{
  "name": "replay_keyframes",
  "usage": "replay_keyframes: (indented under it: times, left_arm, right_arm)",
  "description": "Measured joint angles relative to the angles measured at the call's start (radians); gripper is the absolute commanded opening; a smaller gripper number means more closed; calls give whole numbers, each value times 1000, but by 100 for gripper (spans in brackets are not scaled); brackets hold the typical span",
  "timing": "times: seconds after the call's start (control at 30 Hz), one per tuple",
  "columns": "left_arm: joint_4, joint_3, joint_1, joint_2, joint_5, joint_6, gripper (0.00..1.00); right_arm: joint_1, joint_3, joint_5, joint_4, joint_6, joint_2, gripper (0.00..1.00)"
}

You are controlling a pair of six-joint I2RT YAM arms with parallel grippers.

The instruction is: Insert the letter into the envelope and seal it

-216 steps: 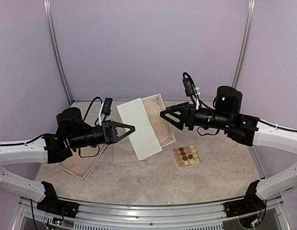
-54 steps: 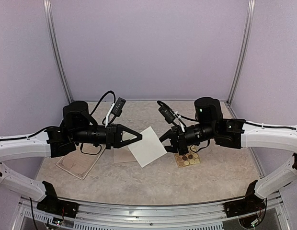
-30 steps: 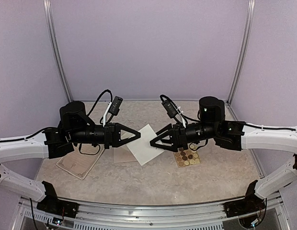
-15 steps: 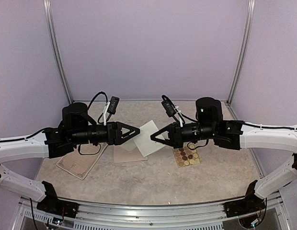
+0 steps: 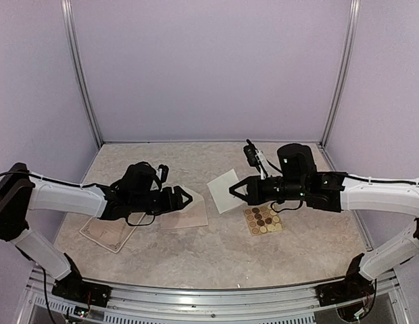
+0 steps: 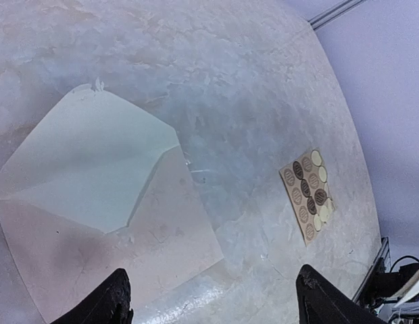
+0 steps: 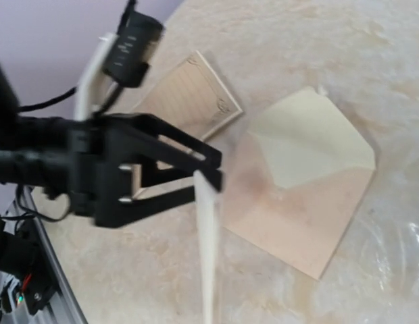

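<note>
Right gripper (image 5: 231,191) is clamped shut on the folded letter (image 5: 222,189), which is held up off the table. Left gripper (image 5: 188,198) is spread open with nothing in it, right over the envelope (image 6: 108,216). That's laid flat, flap open, down-left of the letter, long side roughly left-right, nearer the left arm. Counted: one letter, one envelope, one sticker card (image 5: 262,219), one tan sheet (image 5: 107,233).

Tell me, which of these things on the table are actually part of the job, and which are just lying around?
Part of the job: folded letter, gripped by the right gripper; envelope, lying flap open; sticker sheet, probably for sealing.
Just lying about: tan decorated sheet, untouched.
</note>
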State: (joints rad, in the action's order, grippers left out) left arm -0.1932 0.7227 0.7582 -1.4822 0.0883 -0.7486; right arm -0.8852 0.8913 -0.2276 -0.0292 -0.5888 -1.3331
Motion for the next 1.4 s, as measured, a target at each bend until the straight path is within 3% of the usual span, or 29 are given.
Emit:
replay_keyframes:
  times: [0.33,0.73,1.13,1.4]
  left_arm:
    - [-31,187,0,-300,-66,45,82]
    - [-63,314,0,-497,-98,157,84]
    - [-183,304,80,-546,142,391,83]
    - [-255,130,167,-444,303,480,83]
  right_arm:
    - [0,-35,54,39,-20,58,0]
    - [0,-59,87,78,-32,114,0]
    - [0,-59,112,94,-34,148,0]
    - [0,-79,113,102,-34,211,0]
